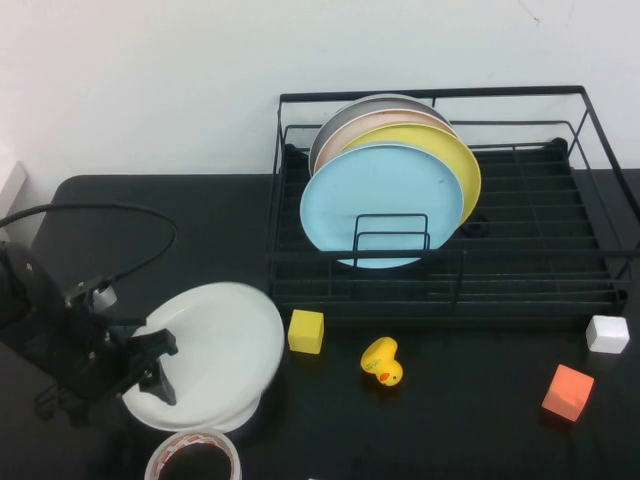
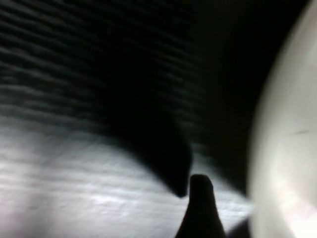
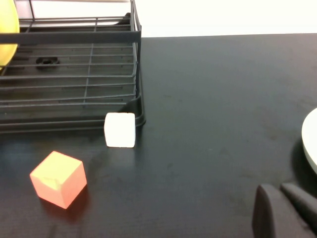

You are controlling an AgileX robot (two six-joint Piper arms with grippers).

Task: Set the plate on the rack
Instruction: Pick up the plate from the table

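Left tool [image 1: 150,365] is closing on the near-left rim of the plate [image 1: 225,345] (tilted), near-left of the rack [image 1: 600,290]; right tool [image 3: 285,210] state indeterminate.

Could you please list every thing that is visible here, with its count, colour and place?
plate: 1, white, on the table's front left, at the left claw.
rack: 1, black wire, at the back, centre to right.
plates in the rack: 4 standing, light blue in front, then yellow, pinkish and grey behind.
yellow cube: 1, just in front of the rack.
duck: 1, yellow, right of that cube.
white cube: 1, at the rack's front right corner.
orange cube: 1, front right.
tape roll: 1, at the front edge, below the plate.
table: 1, black.
left claw: 1, black, at the plate's left rim.
right claw: 1, dark, seen only in its wrist view.
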